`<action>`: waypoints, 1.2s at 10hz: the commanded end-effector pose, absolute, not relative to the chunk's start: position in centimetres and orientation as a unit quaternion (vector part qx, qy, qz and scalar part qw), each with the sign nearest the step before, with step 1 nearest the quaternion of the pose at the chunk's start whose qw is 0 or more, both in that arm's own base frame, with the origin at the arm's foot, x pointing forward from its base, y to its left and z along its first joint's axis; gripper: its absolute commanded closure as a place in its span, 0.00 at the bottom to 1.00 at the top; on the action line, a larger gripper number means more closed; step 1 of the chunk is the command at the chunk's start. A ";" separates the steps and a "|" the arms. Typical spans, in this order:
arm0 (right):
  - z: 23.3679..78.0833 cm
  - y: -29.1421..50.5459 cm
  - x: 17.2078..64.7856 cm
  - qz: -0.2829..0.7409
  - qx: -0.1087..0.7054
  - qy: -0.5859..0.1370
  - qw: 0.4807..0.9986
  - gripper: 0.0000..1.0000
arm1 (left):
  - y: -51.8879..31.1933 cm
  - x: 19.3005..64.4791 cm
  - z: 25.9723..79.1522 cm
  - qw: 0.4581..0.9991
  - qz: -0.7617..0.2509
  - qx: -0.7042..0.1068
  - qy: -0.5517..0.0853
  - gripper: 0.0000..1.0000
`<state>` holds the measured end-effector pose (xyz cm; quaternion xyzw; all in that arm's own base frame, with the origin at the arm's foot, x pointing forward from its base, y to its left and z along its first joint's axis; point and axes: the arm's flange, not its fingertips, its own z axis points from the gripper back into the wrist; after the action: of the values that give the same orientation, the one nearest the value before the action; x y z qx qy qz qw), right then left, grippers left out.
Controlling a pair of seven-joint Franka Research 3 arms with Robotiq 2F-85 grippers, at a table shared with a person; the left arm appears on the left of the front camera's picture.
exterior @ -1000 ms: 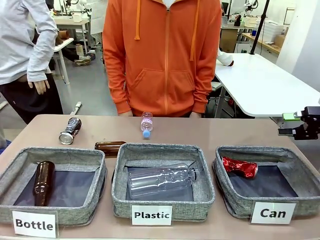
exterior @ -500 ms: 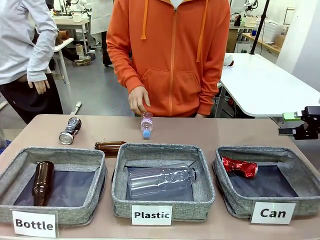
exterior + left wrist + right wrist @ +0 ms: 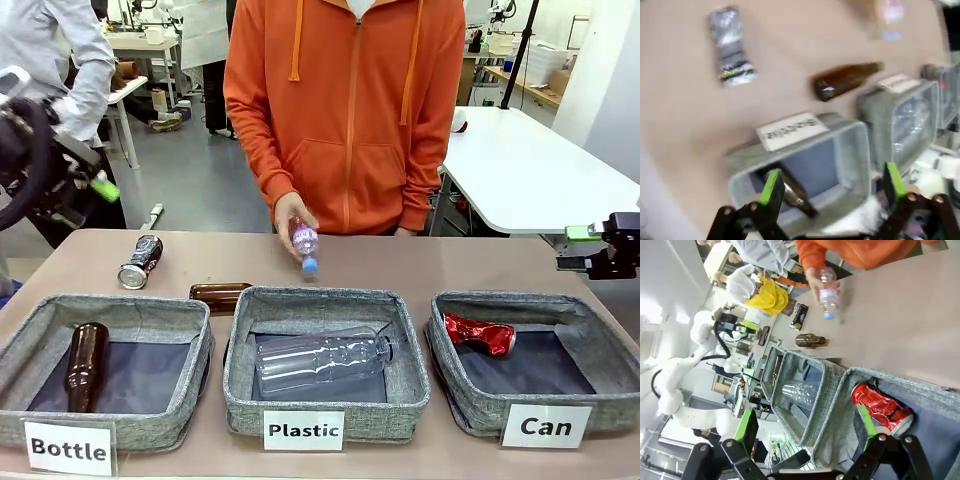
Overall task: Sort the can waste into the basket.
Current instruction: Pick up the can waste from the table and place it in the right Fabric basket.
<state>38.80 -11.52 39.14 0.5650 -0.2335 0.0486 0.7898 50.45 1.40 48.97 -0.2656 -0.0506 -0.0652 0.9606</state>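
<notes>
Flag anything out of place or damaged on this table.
The red can, in the Can basket, is crushed. The silver can lies on its side on the bare table, in no basket. A brown bottle lies just behind the Bottle basket, not in it.

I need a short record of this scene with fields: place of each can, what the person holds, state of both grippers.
red can: lying inside the Can basket, far left part
silver can: lying on the table beyond the Bottle basket
person's hand: holds a small clear bottle over the table
left gripper: open, empty
right gripper: open, empty
sorting: one can in, one left
</notes>
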 end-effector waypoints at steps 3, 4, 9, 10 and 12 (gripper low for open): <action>39.4 -11.6 38.8 0.050 0.568 -0.235 0.787 0.00 | -0.9 53.1 47.0 0.981 -0.082 -0.090 -0.152 0.00; 39.4 -11.6 38.8 0.050 0.568 -0.235 0.787 0.00 | -0.1 52.5 46.7 0.987 -0.076 -0.134 -0.038 0.00; 39.4 -11.6 38.8 0.050 0.568 -0.235 0.787 0.00 | -1.4 57.1 44.4 0.988 -0.079 -0.118 -0.059 0.00; 39.4 -11.6 38.8 0.050 0.568 -0.235 0.787 0.00 | -1.4 58.2 43.4 0.989 -0.072 -0.122 -0.041 0.00; 39.4 -11.6 38.8 0.050 0.568 -0.235 0.787 0.00 | -0.9 58.7 42.6 0.986 -0.077 -0.140 -0.038 0.00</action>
<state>38.80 -11.53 39.14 0.5654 -0.2334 0.0486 0.7896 58.36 -1.30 41.78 -0.1242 -0.0395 -0.0789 0.9883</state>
